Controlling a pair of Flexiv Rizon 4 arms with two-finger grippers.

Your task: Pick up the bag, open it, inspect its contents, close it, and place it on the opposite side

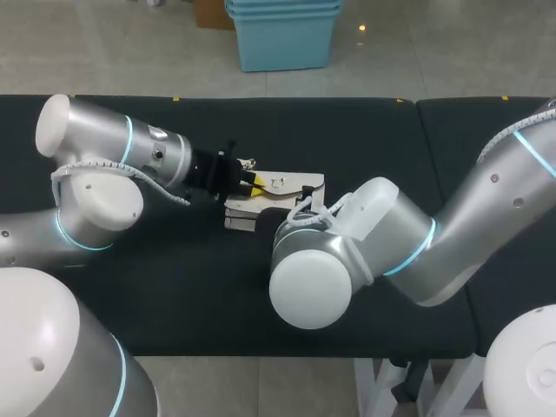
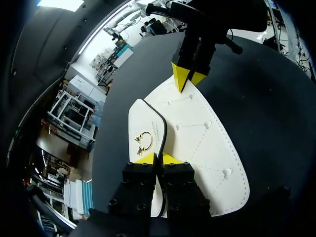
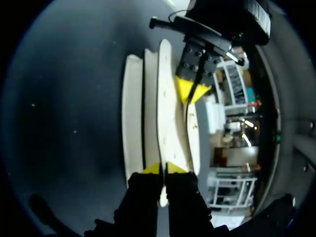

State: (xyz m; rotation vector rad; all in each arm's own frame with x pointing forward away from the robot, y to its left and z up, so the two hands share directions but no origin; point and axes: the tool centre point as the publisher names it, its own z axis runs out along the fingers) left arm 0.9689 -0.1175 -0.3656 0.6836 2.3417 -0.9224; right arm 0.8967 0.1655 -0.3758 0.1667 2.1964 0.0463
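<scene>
At the middle of the black table (image 1: 174,295), holds a white bag (image 1: 295,182) from two ends. Clamps the left gripper (image 2: 158,159), tips together, on the black-trimmed flap (image 2: 147,118) beside the gold clasp (image 2: 144,143), at the bag's nine o'clock. Clamps the right gripper (image 3: 164,169), tips pressed close, on the bag's white rim at three o'clock, facing the left.

Legible text: none.
1. Faint line of small print on the white flap (image 2: 146,123) of the bag (image 2: 202,143), just beside the gold clasp (image 2: 144,142): too small to read.
2. White label (image 3: 256,14) on the black housing behind the left gripper (image 3: 190,92), seen from the right wrist view: characters blurred, unreadable.
No numbers or signs can be made out.
</scene>
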